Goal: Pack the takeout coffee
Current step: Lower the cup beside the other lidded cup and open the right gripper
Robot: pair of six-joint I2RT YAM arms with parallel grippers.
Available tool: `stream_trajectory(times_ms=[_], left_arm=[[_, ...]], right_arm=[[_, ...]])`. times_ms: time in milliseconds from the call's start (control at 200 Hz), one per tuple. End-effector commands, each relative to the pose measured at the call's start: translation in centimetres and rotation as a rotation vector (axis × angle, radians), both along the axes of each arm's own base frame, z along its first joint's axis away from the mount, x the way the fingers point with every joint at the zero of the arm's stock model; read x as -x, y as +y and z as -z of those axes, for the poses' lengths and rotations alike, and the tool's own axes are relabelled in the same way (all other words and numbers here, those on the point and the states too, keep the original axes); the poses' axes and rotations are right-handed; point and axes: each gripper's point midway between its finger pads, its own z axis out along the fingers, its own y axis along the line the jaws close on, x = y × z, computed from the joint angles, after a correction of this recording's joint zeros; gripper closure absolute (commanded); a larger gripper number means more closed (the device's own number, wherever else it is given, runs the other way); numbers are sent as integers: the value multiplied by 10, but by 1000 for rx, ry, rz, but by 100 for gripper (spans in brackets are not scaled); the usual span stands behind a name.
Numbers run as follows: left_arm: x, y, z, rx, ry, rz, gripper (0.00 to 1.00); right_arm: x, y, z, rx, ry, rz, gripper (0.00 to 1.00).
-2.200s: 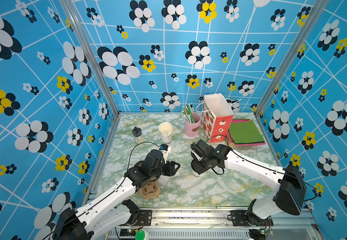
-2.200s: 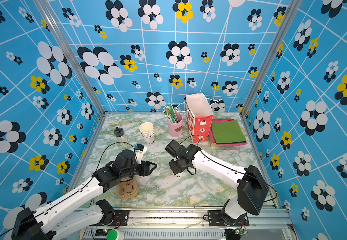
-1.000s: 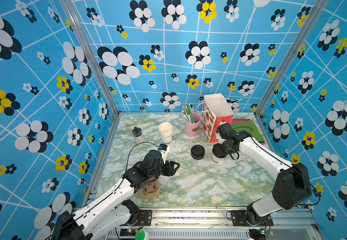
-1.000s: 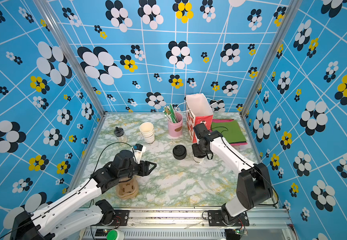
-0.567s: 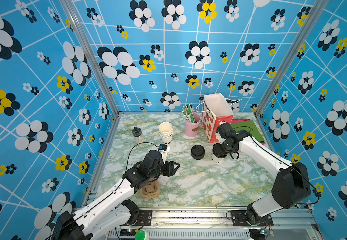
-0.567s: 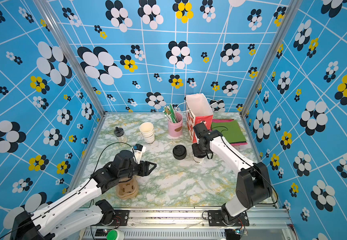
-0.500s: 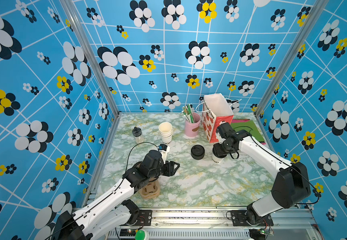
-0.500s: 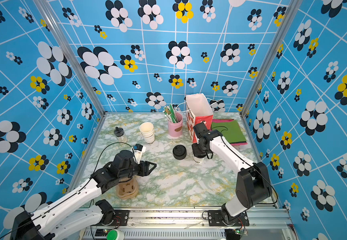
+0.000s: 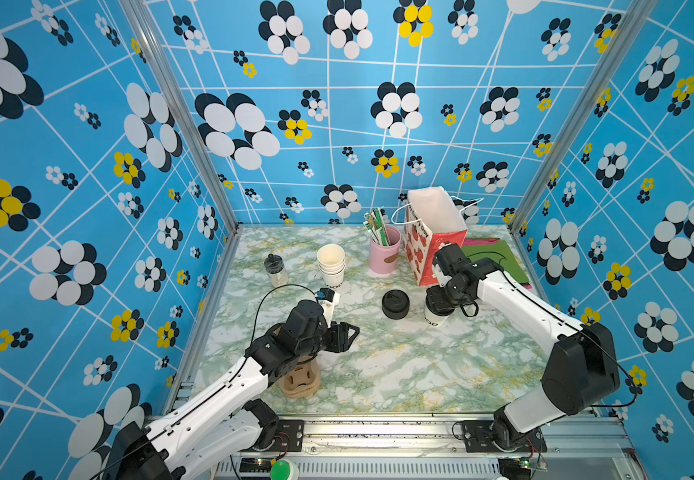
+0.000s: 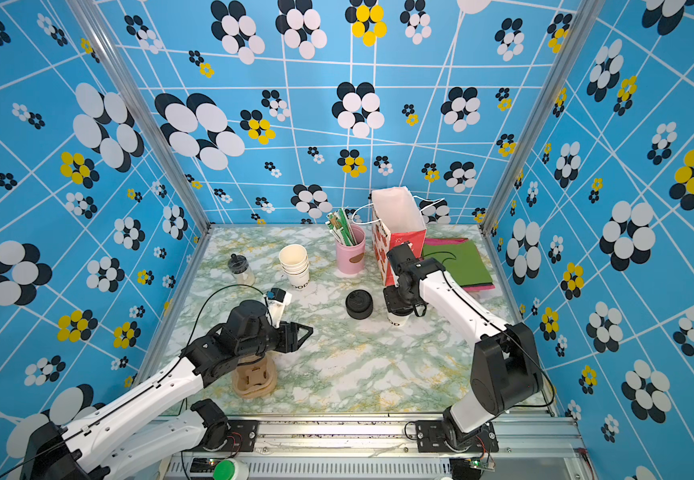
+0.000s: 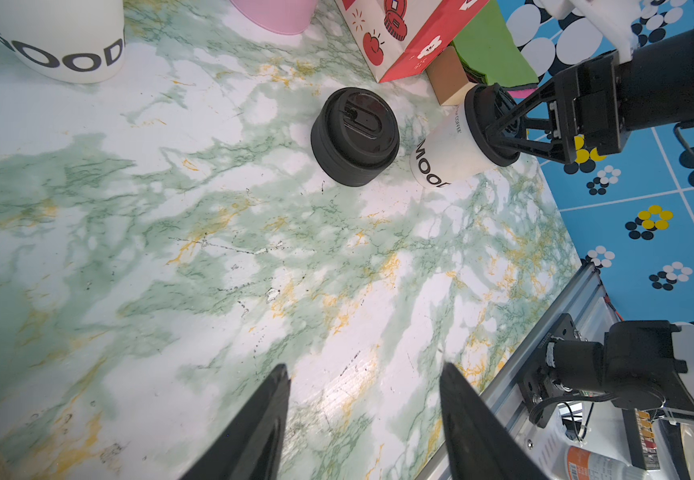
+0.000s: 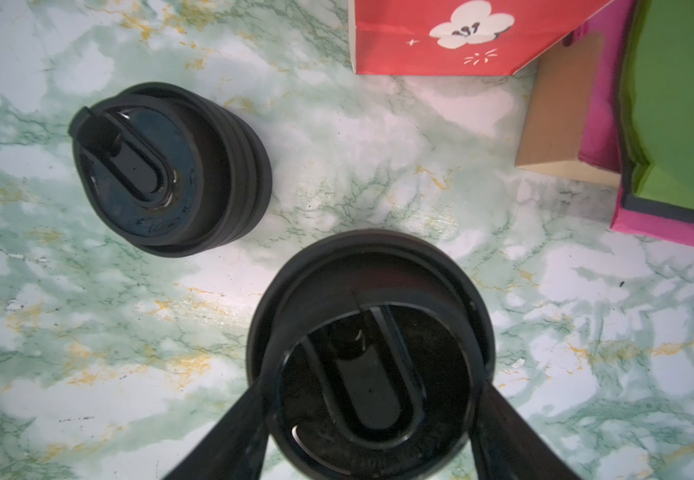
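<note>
Your takeout coffee (image 9: 435,319) is a small white paper cup with bold dark lettering low on its side and a line of finer print higher up, seen best in the left wrist view (image 11: 447,151). A round black lid (image 12: 372,353) with a raised sip tab caps it. It stands upright on the marbled surface (image 9: 399,365), right of centre, just in front of the red gift bag (image 9: 432,237) and just beside the squat pile of black lids (image 9: 395,304), with a narrow gap between the two.

Your right tool (image 11: 492,124) comes down over the cup with one finger on each side of the lid's rim. Both fingers (image 12: 228,432) lie right against the rim, but you cannot tell from these views whether they press it or have slackened. Your left tool (image 11: 364,368) hangs over bare surface near the front left, its fingers spread with nothing between them.

About two seconds ago the right arm had the cup over the middle of the surface, close to the left tool; now the cup is beside the bag. Over the last second it has barely shifted, and the left arm has kept its place throughout. Further back, the stack of lidless cups (image 9: 331,264) and the pink cup of sticks (image 9: 384,255) are unmoved
</note>
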Motion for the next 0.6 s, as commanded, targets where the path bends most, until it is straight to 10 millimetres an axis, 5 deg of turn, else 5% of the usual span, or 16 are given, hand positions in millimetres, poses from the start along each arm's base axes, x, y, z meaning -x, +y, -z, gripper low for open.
stream_trajectory(times_ms=[0, 595], left_arm=[[1, 4, 6, -23, 1, 6, 41], [3, 7, 10, -25, 3, 0, 40]], right_arm=[[28, -29, 24, 128, 154, 23, 26], [23, -24, 6, 85, 113, 30, 21]])
